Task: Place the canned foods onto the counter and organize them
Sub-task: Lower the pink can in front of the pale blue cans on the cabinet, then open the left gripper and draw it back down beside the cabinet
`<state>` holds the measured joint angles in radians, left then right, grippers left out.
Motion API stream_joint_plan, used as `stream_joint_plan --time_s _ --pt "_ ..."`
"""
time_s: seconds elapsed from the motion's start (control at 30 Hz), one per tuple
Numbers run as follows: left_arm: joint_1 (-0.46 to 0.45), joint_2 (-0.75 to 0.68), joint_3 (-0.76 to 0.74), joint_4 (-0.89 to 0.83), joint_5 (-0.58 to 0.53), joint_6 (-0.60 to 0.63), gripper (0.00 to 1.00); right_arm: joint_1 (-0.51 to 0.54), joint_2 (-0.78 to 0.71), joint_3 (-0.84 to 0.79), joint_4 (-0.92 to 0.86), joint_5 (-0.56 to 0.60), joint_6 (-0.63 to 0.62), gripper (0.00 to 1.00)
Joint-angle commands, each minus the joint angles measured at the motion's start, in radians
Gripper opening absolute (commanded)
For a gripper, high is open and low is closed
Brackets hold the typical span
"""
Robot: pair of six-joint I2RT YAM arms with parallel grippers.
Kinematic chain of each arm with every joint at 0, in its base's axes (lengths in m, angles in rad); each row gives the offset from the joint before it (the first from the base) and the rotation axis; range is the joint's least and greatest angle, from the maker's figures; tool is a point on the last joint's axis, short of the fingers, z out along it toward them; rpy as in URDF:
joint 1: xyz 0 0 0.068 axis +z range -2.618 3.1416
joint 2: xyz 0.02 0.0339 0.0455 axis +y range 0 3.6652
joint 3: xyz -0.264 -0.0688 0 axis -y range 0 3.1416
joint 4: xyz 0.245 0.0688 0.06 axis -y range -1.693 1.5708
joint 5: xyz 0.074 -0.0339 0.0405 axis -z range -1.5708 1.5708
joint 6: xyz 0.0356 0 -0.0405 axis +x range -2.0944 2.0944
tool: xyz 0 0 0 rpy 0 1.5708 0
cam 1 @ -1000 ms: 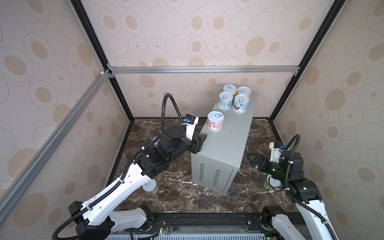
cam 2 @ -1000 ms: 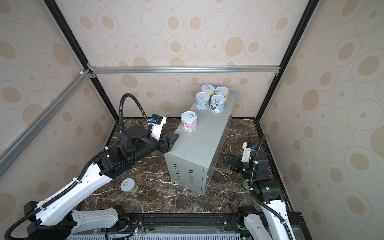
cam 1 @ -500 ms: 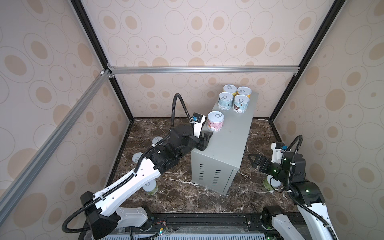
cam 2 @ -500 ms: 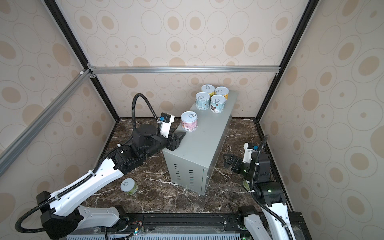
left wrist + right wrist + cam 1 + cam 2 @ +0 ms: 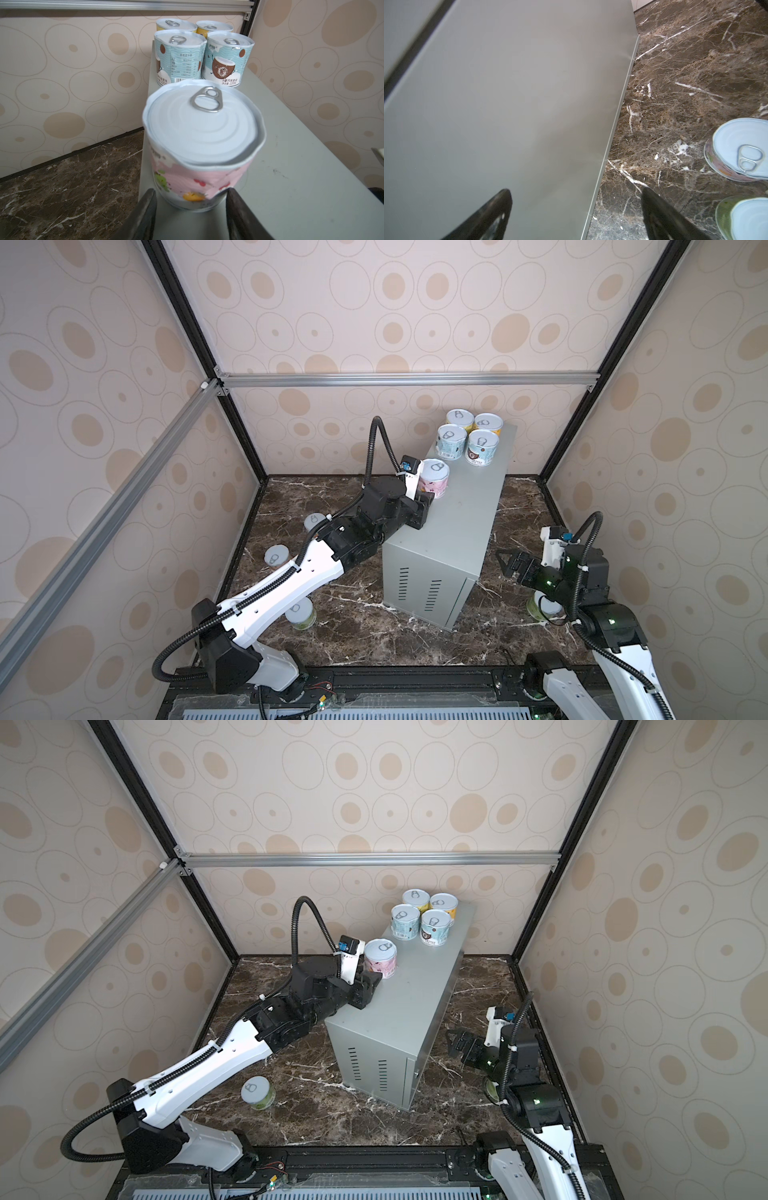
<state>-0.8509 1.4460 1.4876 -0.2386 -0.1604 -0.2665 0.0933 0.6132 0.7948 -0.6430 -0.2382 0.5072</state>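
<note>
The counter (image 5: 457,539) (image 5: 407,1011) is a tall grey box. At its far end stand two yellow cans (image 5: 473,423) and two pale blue cans (image 5: 465,445) (image 5: 203,60). A pink can (image 5: 434,485) (image 5: 380,961) (image 5: 199,133) with a crumpled label stands upright near the counter's left edge. My left gripper (image 5: 426,506) (image 5: 368,990) (image 5: 190,194) lies on the counter top, its fingertips (image 5: 150,197) close against both sides of the pink can's base. My right gripper (image 5: 509,568) (image 5: 457,1044) (image 5: 576,192) hangs open, low beside the counter's side wall (image 5: 508,104).
On the dark marble floor left of the counter stand loose cans (image 5: 314,522) (image 5: 276,556), and a green one (image 5: 257,1092) sits partly under my left arm. Under my right arm are a pink can (image 5: 741,149) and a green can (image 5: 745,218). Patterned walls enclose the cell.
My left arm has moved farther in over the counter's top, bringing the gripper to the pink can. The can has shifted slightly toward the counter's far end. The right arm has barely shifted.
</note>
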Motion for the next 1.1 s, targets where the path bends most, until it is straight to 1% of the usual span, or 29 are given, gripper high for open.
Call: stream_joint_plan --time_s 0.0,0.2,0.53,0.83,0.93,1.07 --pt "-0.007 0.038 0.066 0.009 -0.045 -0.016 0.52 -0.002 -0.01 -0.02 0.016 0.002 -0.014 0.99" --pt "-0.008 0.108 0.132 0.014 -0.047 -0.018 0.52 -0.002 -0.007 -0.035 0.032 -0.009 -0.016 0.99" --pt "0.01 0.235 0.261 -0.031 -0.061 0.002 0.52 -0.003 -0.002 -0.037 0.039 -0.021 -0.02 0.99" --pt "0.018 0.269 0.302 -0.042 -0.077 0.003 0.52 -0.003 -0.006 -0.027 0.03 -0.023 -0.022 0.99" --pt "0.021 0.277 0.312 -0.044 -0.054 0.011 0.52 -0.003 -0.003 -0.021 0.024 -0.018 -0.02 0.99" --pt "0.022 0.26 0.306 -0.054 -0.029 0.01 0.53 -0.002 0.009 0.005 -0.019 0.021 -0.002 0.99"
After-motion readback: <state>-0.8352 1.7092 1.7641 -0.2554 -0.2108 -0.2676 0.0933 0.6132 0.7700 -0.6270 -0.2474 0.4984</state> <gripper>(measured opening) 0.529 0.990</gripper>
